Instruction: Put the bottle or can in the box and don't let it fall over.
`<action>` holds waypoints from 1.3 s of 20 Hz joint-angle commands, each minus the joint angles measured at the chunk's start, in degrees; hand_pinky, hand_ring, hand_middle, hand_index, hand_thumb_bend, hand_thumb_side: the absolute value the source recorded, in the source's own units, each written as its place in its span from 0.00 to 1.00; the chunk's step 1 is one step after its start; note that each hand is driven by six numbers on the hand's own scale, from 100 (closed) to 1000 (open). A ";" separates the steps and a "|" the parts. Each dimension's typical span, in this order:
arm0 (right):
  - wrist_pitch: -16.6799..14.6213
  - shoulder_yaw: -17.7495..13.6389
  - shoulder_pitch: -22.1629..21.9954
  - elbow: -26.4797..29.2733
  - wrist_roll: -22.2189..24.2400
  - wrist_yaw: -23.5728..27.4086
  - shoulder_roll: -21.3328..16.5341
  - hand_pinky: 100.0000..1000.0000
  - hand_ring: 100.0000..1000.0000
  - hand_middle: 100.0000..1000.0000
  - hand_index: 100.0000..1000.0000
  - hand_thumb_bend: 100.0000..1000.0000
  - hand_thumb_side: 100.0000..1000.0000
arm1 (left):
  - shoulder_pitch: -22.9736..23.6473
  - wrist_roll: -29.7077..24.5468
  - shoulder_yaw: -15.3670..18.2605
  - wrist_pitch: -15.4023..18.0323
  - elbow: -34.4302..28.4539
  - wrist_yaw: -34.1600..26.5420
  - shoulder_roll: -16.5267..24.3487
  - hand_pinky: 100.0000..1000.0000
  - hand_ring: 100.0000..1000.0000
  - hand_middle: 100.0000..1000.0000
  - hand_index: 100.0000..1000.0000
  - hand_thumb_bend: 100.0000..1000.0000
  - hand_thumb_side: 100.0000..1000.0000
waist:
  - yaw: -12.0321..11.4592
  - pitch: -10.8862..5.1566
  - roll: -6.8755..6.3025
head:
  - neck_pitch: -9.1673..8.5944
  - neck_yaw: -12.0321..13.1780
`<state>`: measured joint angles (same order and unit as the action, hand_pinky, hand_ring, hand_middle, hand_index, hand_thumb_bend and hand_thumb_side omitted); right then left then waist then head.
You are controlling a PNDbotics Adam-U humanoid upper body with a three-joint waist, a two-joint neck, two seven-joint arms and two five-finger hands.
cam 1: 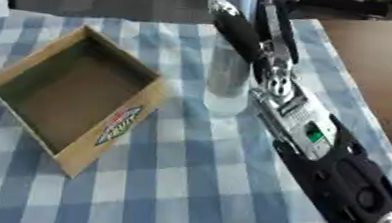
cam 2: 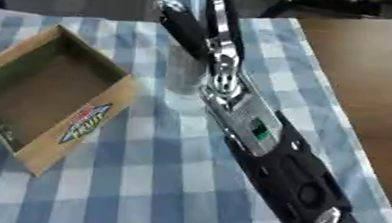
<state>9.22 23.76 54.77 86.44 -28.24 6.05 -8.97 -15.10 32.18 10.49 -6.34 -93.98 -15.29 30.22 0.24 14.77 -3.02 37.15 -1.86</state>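
Cardboard, open-topped and empty, the box [cam 1: 74, 96] lies on the blue-checked cloth [cam 1: 185, 183] of the bench. Just right of the box a clear bottle [cam 1: 227, 76] is held in the air, upright. The right hand [cam 1: 237, 29] has its dark fingers [cam 1: 232, 31] curled round the bottle. The left eye view shows more of the bottle's body; in the right eye view the arm [cam 2: 267, 144] covers more of it.

blue-and-white checked tablecloth [cam 1: 185, 183], tan cardboard box [cam 1: 72, 161] with colourful logo, clear bottle [cam 1: 227, 76], black-and-silver arm [cam 1: 320, 143].

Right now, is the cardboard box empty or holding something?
Empty: the box shows only its bare brown floor; the bottle is held outside, beside it.
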 commanded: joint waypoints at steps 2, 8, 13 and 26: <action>0.37 0.52 3.71 1.51 -0.18 -0.59 2.57 0.00 0.00 0.00 0.00 0.00 0.36 | -0.83 -0.02 0.48 0.03 -1.05 -0.17 1.68 0.69 0.62 0.57 0.79 0.13 0.35 | -0.59 -1.18 -0.04 | -0.16 -0.65; -1.67 1.64 6.13 -1.96 -1.25 -2.61 7.58 0.00 0.00 0.00 0.00 0.00 0.41 | -2.26 -0.74 -0.24 -0.11 -1.25 -0.22 1.32 0.69 0.62 0.57 0.79 0.13 0.35 | -2.37 -0.59 0.04 | -0.51 -2.10; -4.47 2.13 6.81 -5.29 -2.35 -4.01 10.57 0.00 0.00 0.00 0.00 0.00 0.41 | -3.72 -1.39 -0.83 -0.19 -1.44 -0.29 0.99 0.69 0.61 0.57 0.79 0.13 0.35 | -4.49 0.14 0.27 | -1.05 -4.18; -12.43 2.76 10.82 -14.02 -0.61 -2.84 14.72 0.00 0.00 0.00 0.01 0.00 0.41 | -4.63 -1.46 -1.00 -0.30 -1.39 -0.48 0.79 0.69 0.61 0.57 0.79 0.12 0.36 | -8.45 1.60 1.15 | -2.29 -7.24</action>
<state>-2.35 26.54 64.06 72.37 -29.05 2.96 5.07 -18.90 30.74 9.13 -6.72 -94.37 -15.51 29.73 -8.11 17.21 -1.60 35.62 -8.69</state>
